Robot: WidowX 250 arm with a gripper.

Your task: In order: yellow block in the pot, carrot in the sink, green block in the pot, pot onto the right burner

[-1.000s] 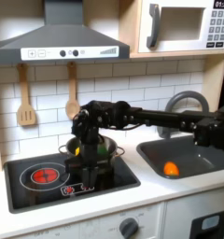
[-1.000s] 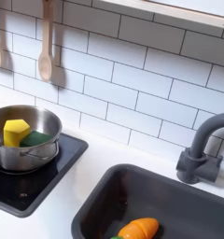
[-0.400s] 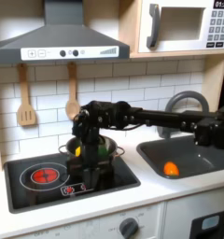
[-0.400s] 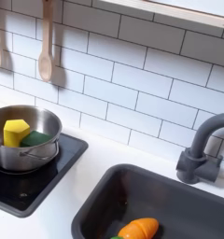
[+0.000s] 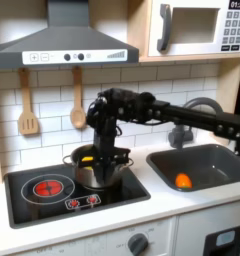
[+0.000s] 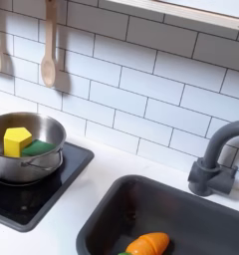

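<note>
The shiny steel pot (image 5: 96, 173) stands on the black stovetop's right part in the first exterior view. In the second exterior view the pot (image 6: 22, 161) holds the yellow block (image 6: 16, 140) and the dark green block (image 6: 39, 147) side by side. The orange carrot (image 5: 182, 181) lies in the dark grey sink (image 5: 214, 158), and the carrot (image 6: 147, 244) also shows on the sink's floor (image 6: 191, 214) in the second exterior view. My gripper (image 5: 100, 160) points straight down at the pot's rim, and its fingers are too dark to separate.
A red-ringed burner (image 5: 44, 186) lies on the stove left of the pot in the first exterior view. Two wooden utensils (image 5: 77, 100) hang on the tiled wall. The dark arched faucet (image 6: 215, 159) rises behind the sink. A range hood (image 5: 66, 42) and a microwave (image 5: 197, 25) hang overhead.
My arm has swung up, so the wrist now stands upright above the pot and more of the pot shows. The pot, blocks and carrot have stayed put.
</note>
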